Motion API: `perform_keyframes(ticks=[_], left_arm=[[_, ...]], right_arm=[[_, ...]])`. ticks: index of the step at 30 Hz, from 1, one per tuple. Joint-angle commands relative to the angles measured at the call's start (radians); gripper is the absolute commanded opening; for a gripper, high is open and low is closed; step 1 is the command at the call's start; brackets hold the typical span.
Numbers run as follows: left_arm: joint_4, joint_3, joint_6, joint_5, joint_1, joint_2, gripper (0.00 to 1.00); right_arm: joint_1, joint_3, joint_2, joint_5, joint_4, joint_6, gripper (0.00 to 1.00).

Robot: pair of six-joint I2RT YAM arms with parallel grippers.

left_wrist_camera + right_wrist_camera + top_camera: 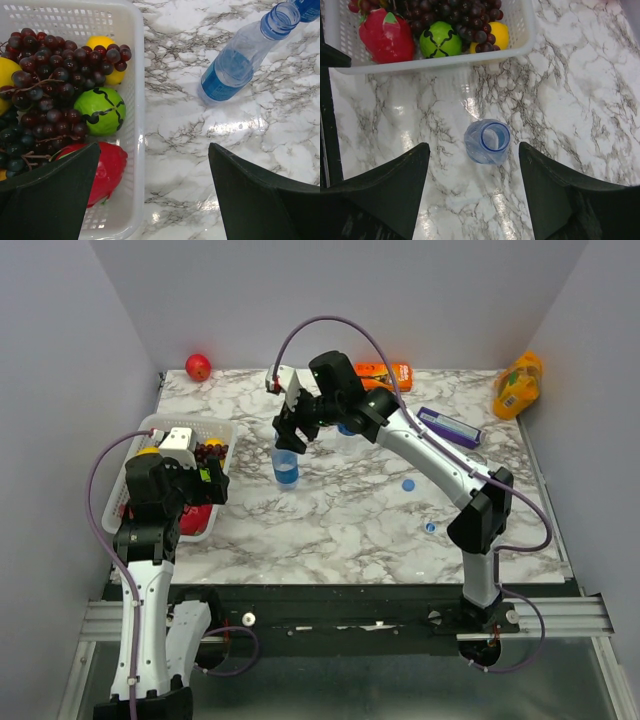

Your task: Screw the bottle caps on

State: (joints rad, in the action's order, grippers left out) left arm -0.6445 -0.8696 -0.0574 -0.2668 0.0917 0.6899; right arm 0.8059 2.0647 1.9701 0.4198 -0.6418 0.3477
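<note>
One clear bottle (285, 468) with a blue label stands upright and uncapped left of the table's middle. It shows in the left wrist view (235, 60) and from above in the right wrist view (487, 141), mouth open. A second bottle (345, 428) is mostly hidden behind the right arm; its edge shows in the left wrist view (306, 7). Two blue caps (407, 484) (430, 527) lie on the marble at the right. My right gripper (292, 430) (472, 155) is open and empty above the first bottle. My left gripper (212, 485) (155, 190) is open and empty over the basket's right rim.
A white basket (225, 428) (135, 60) (525, 40) at the left holds grapes, a lemon, a green fruit and a red fruit. A red apple (198, 366), an orange packet (385, 373), a purple box (448, 426) and a yellow-orange bag lie along the back.
</note>
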Motion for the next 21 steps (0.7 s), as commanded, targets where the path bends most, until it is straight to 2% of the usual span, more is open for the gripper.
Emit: perform_keyframes(ticks=[1, 10, 14, 15, 20, 21], left_arm=[[0.020, -0.005, -0.002, -0.031, 0.009, -0.007, 0.99], [0.013, -0.014, -0.010, -0.060, 0.011, 0.010, 0.99], [0.008, -0.034, -0.013, -0.123, 0.011, 0.039, 0.99], [0.014, -0.038, -0.016, -0.133, 0.011, 0.049, 0.99], [0.017, -0.046, -0.012, -0.175, 0.011, 0.083, 0.99], [0.019, -0.046, -0.007, -0.179, 0.011, 0.091, 0.98]], right_arm=[[0.016, 0.020, 0.038, -0.050, 0.042, -0.042, 0.77], [0.018, 0.049, 0.114, -0.125, 0.076, -0.030, 0.69], [0.018, 0.057, 0.134, -0.136, 0.085, -0.027, 0.66], [0.018, 0.057, 0.138, -0.133, 0.083, -0.026, 0.61], [0.019, 0.048, 0.147, -0.130, 0.082, -0.029, 0.53], [0.018, 0.048, 0.145, -0.128, 0.082, -0.029, 0.48]])
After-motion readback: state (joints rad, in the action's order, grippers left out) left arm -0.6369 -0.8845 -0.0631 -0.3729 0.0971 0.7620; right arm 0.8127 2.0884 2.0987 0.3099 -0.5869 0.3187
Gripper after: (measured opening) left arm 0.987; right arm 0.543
